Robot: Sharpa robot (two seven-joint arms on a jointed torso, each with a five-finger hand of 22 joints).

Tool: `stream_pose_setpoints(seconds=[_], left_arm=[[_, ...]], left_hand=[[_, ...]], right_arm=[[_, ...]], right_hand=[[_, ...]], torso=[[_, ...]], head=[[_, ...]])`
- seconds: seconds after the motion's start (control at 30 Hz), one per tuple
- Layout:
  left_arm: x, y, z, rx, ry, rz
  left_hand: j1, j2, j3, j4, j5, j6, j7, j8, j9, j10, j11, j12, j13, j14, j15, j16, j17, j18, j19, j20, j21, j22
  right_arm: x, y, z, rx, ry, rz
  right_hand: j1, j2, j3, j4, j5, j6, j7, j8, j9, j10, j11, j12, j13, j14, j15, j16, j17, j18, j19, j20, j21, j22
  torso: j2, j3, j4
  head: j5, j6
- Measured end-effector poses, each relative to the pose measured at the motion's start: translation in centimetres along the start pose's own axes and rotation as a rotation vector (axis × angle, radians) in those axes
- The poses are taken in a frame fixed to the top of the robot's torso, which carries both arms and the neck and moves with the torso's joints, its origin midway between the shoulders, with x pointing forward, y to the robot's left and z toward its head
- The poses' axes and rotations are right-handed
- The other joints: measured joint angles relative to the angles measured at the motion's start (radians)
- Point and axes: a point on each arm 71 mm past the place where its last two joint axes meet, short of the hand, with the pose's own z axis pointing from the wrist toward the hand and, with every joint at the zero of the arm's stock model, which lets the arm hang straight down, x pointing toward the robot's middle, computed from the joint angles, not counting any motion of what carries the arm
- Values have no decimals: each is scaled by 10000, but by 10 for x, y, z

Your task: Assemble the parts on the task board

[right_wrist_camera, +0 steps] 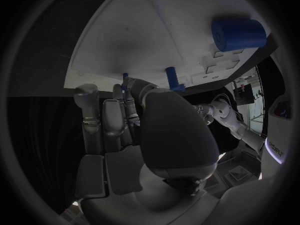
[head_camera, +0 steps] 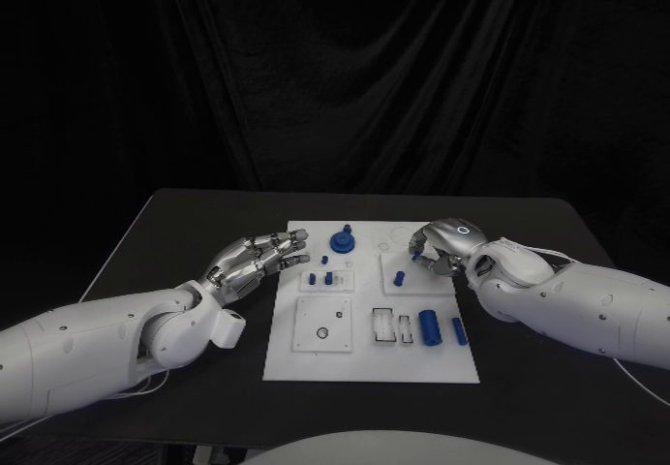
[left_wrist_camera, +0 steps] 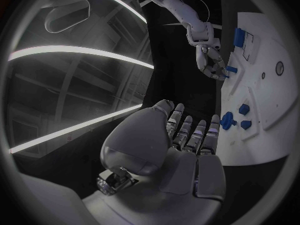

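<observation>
Several blue parts stand or lie on the white task board (head_camera: 370,363) in the middle of the black worktop (head_camera: 182,218). A small blue peg (head_camera: 400,278) stands just below the right hand (head_camera: 444,248), and a blue cylinder (head_camera: 432,329) lies nearer the robot. The right hand's fingers curl down at the board's far right area; they pinch a small blue piece there. The left hand (head_camera: 255,262) hovers at the board's left edge, fingers spread, holding nothing, with a blue round part (head_camera: 342,241) just beyond its fingertips.
</observation>
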Motion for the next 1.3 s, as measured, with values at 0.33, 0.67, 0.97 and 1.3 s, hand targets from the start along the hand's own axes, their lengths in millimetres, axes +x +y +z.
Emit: stream_pose_setpoints(seconds=[0.33,0.67,0.97,1.3], left_arm=[[0,0,0,-6,-15,3],[-1,1,0,-10,-30,15],[-2,1,-1,-15,-59,34],[0,1,1,-12,-39,21]], left_hand=[[0,0,27,28,0,0,0,0,-1,-36,35,0,0,0,0,0,9,1,0,0,0,-9],[-37,37,56,57,-1,0,0,0,-2,-36,35,0,0,0,-1,0,8,4,-1,0,0,-25],[-40,40,83,29,-1,0,0,0,-2,-35,36,0,-1,-34,36,3,7,4,-1,0,0,-25],[-74,5,110,56,-1,0,0,0,-3,-36,35,0,0,1,70,38,6,5,-1,0,0,-24]], right_arm=[[-24,3,-5,-167,-581,270],[-43,21,-20,-692,-875,698],[-43,76,-31,-2052,-530,1168],[-26,127,-26,-3317,133,928]], right_hand=[[-1,-1,-30,29,-233,0,0,0,0,127,16,-176,-90,84,-84,26,74,-1,91,-91,173,-1],[-3,-3,-30,29,-308,-1,1,-1,15,212,3,-278,-146,234,-88,274,317,0,270,-86,503,-2],[50,-58,-57,55,-386,-37,-36,-1,32,284,2,-328,-165,343,-124,399,460,0,348,-93,564,-3],[49,-59,-56,56,-425,-38,-37,-1,31,284,2,-369,-176,450,-90,551,620,0,483,-88,776,-4]], torso=[[10,8,1],[11,0,0],[12,5,0],[12,11,1]], head=[[38,-69],[156,-187],[297,-339],[335,-474]])
